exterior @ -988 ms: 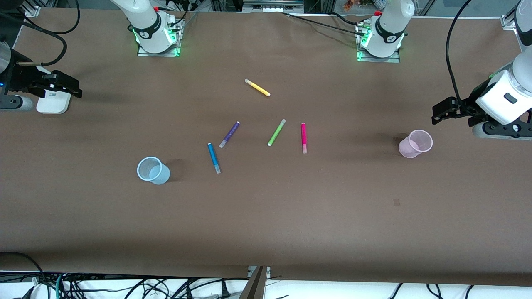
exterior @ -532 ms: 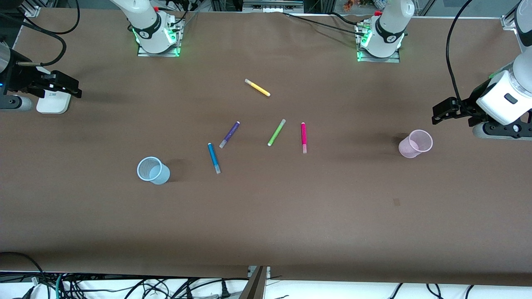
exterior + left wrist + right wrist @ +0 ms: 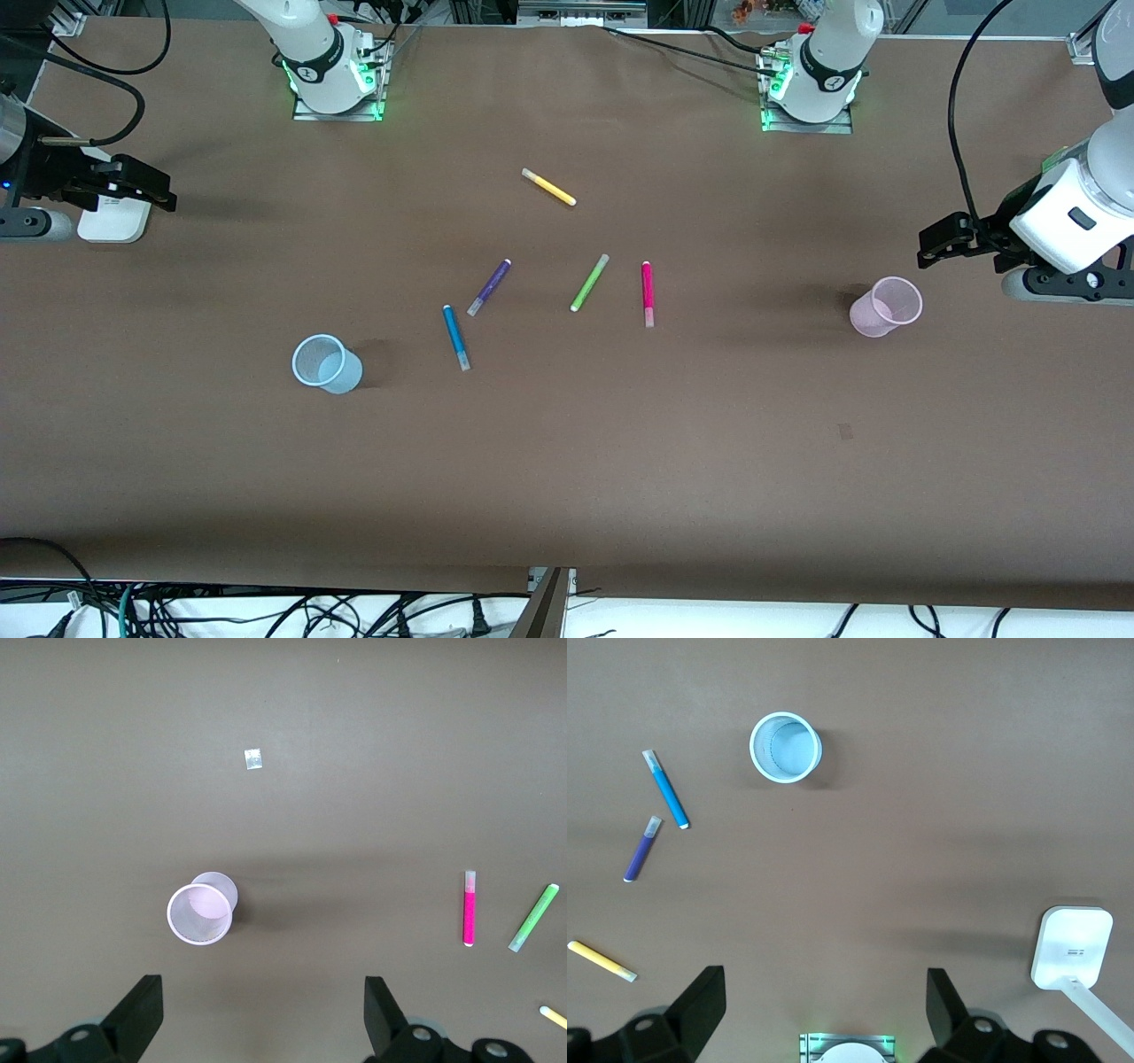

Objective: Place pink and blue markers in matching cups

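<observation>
The pink marker lies mid-table; it also shows in the left wrist view. The blue marker lies nearer the front camera, beside the purple pen, and shows in the right wrist view. The light blue cup stands upright toward the right arm's end, also in the right wrist view. The light pink cup stands upright toward the left arm's end, also in the left wrist view. My left gripper hangs open and empty in the air close to the pink cup. My right gripper hangs open and empty at the right arm's end.
A purple pen, a lime-green pen and a yellow pen lie around the middle. A white box sits under the right gripper. A small pale patch marks the brown table. The arms' bases stand along the table's edge farthest from the front camera.
The left gripper has sunk very slightly. The right gripper has barely shifted. Markers and cups have not moved.
</observation>
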Motion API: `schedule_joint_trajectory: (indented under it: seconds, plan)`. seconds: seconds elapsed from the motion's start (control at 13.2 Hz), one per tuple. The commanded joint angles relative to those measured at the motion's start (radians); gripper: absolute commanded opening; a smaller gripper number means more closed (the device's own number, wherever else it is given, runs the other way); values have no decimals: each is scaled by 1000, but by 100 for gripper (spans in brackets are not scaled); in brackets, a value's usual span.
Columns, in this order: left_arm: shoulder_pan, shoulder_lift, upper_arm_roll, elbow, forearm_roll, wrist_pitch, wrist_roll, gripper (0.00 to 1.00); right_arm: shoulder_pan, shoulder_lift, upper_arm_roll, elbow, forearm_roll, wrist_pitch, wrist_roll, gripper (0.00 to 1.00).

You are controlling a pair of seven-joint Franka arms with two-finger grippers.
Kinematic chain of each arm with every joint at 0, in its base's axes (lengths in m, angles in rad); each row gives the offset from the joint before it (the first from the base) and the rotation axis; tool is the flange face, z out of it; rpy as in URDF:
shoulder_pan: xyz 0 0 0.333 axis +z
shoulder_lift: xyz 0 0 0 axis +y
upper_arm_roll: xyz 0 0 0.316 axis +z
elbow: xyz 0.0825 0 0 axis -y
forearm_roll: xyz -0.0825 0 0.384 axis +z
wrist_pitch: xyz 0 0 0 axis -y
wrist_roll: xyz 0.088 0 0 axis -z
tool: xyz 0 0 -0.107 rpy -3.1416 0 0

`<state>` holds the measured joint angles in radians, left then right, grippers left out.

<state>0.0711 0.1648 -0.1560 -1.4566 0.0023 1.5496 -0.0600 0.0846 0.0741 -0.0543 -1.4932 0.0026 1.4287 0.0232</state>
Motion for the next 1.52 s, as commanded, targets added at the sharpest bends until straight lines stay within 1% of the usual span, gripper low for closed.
schedule_joint_trajectory:
  seconds: [0.0, 0.3, 0.38, 0.61, 0.84, 0.99, 1.14, 1.22, 1.44]
  plan:
    - [9, 12, -10, 24, 13, -17, 17, 100, 0, 12, 4, 28, 8, -13, 18, 100]
    - [9, 12, -10, 24, 13, -17, 17, 100, 3, 13, 5, 27, 11, -7, 6, 100]
    - [7, 12, -10, 25, 15, -17, 16, 100, 4, 42, 7, 27, 8, 7, 3, 100]
    - [9, 12, -10, 24, 13, -17, 17, 100, 15, 62, 13, 27, 8, 27, 1, 100]
    - [10, 12, -10, 27, 13, -17, 17, 100, 27, 113, 14, 25, 14, 32, 1, 100]
    - [7, 12, -10, 22, 13, -17, 17, 100, 59, 118, 14, 21, 14, 30, 3, 100]
    - [7, 12, -10, 22, 13, -20, 17, 100, 84, 142, 16, 22, 16, 38, 14, 100]
    - [4, 12, -10, 19, 15, -25, 17, 100, 108, 154, 16, 21, 17, 61, 20, 100]
    - [-5, 13, -13, 22, 13, -34, 6, 100, 173, 229, 16, 22, 17, 130, 21, 100]
